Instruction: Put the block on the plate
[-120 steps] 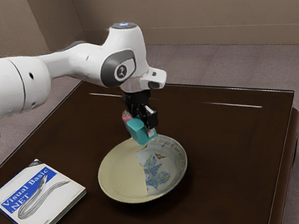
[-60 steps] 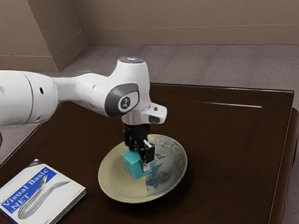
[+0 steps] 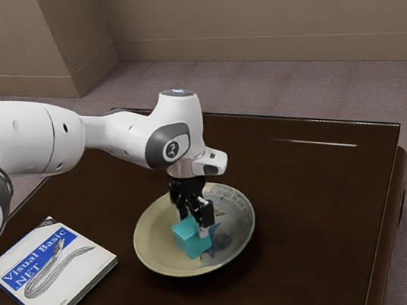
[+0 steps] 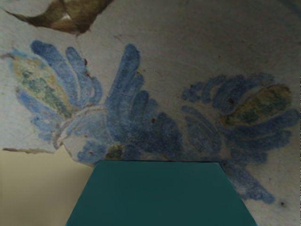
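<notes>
Block (image 3: 192,238) had sunk a little further into the plate (image 3: 156,242), pinched in the gripper (image 3: 194,226) and seemingly at or just above the bottom, so only firm contact and a gentle release seemed left.

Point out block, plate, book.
block (image 3: 195,246): exterior view, on its camera-facing side
plate (image 3: 156,241): exterior view, on its bare cream inner surface
book (image 3: 57,272): exterior view, on its front cover
</notes>
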